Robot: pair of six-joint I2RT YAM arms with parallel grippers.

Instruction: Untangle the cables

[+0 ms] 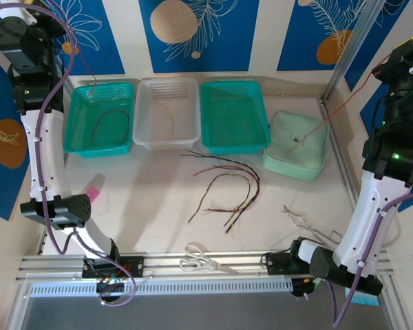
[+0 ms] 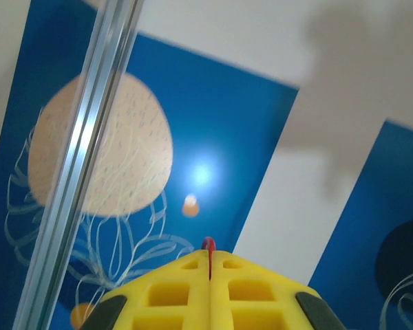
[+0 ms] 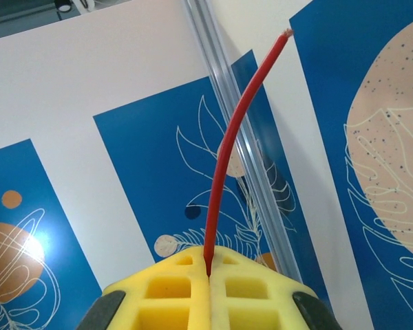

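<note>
Blue-patterned walls behind. Table (image 1: 144, 199): baskets (image 1: 166, 82) along far edge, cables (image 1: 224, 208) loose mid-table, still overlapping. Right gripper (image 3: 208, 269) clamped on red strand (image 3: 227, 158), raised high. Left gripper (image 2: 208, 258) pinching red tip (image 2: 208, 243). Step, as judged: pulling strand free. Next: lay it apart.

Teal basket (image 1: 100, 147) left, clear basket (image 1: 166, 142) middle, second teal basket (image 1: 234, 148) right, mint tray (image 1: 294, 168) beside it, scissors (image 1: 202, 260), metal tongs (image 1: 303, 220)
</note>
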